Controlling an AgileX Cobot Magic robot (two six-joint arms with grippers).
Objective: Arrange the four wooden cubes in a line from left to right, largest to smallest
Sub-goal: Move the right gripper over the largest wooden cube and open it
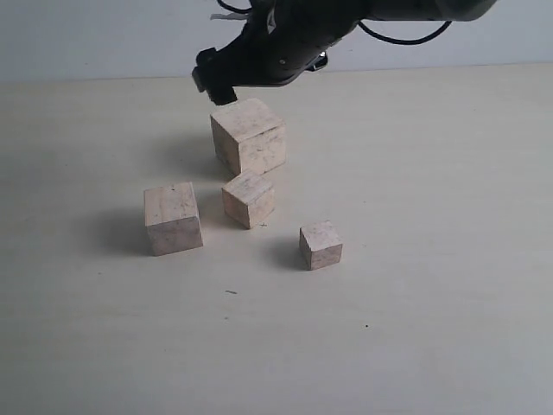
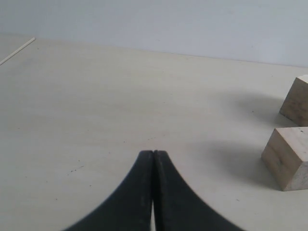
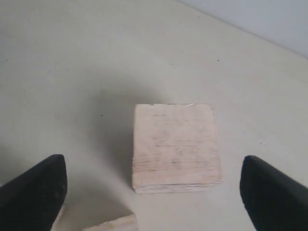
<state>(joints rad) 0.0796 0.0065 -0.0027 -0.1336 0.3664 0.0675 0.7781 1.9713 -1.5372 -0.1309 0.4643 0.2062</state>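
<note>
A pale beige tabletop [image 1: 432, 346] fills most of the frame and meets a plain, light grey-blue wall [image 1: 95, 35] along the top edge. A tiny dark speck [image 1: 231, 292] lies at lower centre.

The exterior view looks down from the near side; the right wrist view, close overhead, shares the largest cube [image 1: 249, 136].

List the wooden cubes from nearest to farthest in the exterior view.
smallest cube → left cube → middle cube → largest cube
</note>
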